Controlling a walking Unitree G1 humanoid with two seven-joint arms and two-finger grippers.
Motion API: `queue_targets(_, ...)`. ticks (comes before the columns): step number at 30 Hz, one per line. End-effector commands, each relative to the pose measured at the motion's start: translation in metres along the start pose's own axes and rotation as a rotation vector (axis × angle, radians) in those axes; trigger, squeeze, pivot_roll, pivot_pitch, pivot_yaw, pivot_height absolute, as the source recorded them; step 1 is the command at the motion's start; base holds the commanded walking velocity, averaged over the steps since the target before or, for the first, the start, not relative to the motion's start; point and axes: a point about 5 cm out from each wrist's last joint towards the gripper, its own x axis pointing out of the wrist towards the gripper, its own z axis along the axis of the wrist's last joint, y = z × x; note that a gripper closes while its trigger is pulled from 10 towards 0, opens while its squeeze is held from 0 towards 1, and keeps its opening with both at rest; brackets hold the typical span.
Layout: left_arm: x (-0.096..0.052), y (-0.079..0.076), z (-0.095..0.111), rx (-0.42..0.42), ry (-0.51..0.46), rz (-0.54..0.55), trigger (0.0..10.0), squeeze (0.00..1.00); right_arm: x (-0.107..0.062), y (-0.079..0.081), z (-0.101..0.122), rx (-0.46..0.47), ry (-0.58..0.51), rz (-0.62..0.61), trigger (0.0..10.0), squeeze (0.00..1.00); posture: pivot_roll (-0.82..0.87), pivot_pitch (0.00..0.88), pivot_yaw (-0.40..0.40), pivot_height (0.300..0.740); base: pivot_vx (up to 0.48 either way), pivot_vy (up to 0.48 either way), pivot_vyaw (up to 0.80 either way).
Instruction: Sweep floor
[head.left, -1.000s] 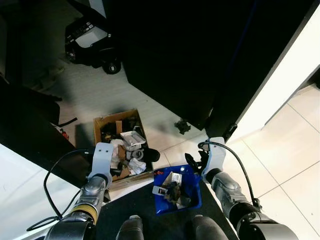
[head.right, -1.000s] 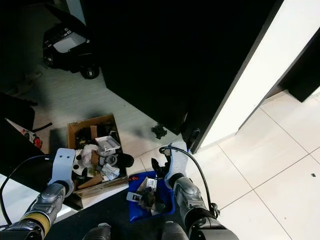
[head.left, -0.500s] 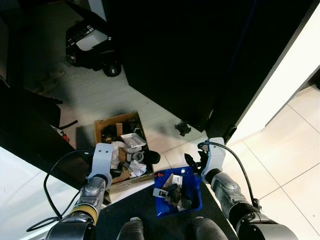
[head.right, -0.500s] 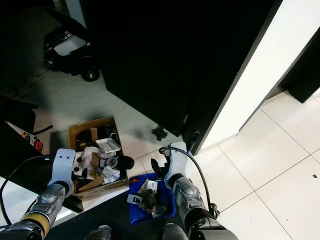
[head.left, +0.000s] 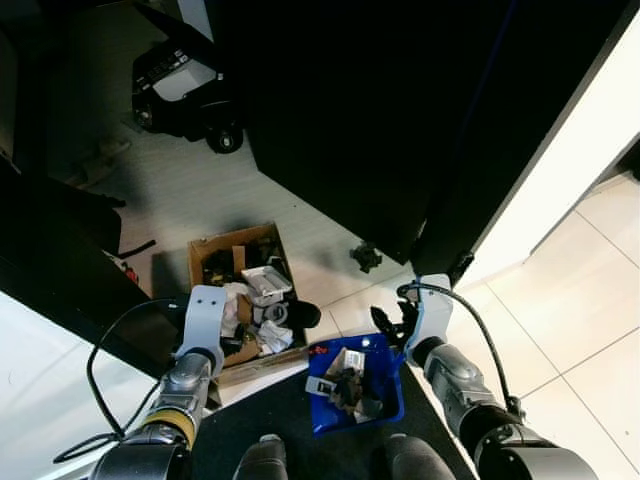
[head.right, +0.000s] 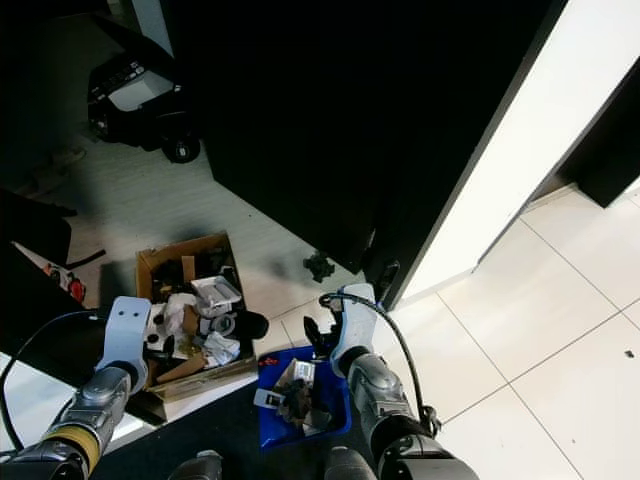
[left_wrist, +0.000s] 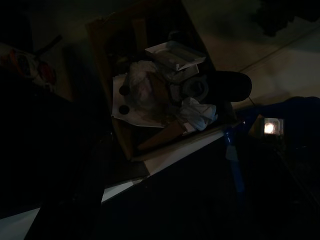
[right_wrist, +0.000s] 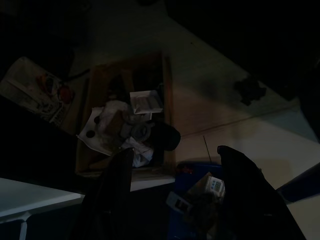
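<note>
A blue dustpan (head.left: 356, 385) heaped with scraps and paper sits low in front of me, just ahead of my feet. To its left stands an open cardboard box (head.left: 202, 247) stuffed with paper, a white tray and a black round object. My right gripper (head.left: 389, 322) hovers at the dustpan's far right corner. In the right wrist view its fingers (right_wrist: 118, 188) are spread apart with nothing between them. My left gripper (head.left: 228, 345) rests at the box's near edge, its wrist view very dark. A small dark clump of debris (head.left: 366, 256) lies on the floor beyond the dustpan.
A large black cabinet (head.left: 380, 110) rises ahead, with a white wall (head.left: 570, 140) to its right. A black wheeled machine (head.left: 185, 90) stands at the far left. A dark desk edge (head.left: 60, 270) borders the left. Light tiles (head.left: 570, 310) spread to the right.
The head view has swayed slightly back and forth. Both arms, the dustpan and the box keep the same places relative to each other.
</note>
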Motion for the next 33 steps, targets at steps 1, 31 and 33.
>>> queue_targets(1, -0.0002, -0.0047, -0.0024, -0.020, 0.011, -0.008, 10.0, 0.00, -0.0012, -0.0024, -0.0020, 0.012, 0.009, -0.012, 10.0, 0.00, -0.06, 0.103, -0.004, 0.740, 0.000, 0.000, 0.00)
queue_targets(31, 0.0000, -0.0027, -0.0025, -0.017, 0.018, -0.007, 10.0, 0.00, -0.0003, -0.0006, -0.0020, 0.016, 0.010, -0.011, 10.0, 0.00, -0.07, 0.100, 0.002, 0.740, 0.000, 0.000, 0.00)
queue_targets(33, -0.0001, -0.0024, -0.0027, -0.016, 0.019, -0.007, 10.0, 0.00, -0.0003, -0.0002, -0.0022, 0.017, 0.010, -0.010, 10.0, 0.00, -0.07, 0.096, 0.005, 0.740, 0.000, 0.000, 0.00)
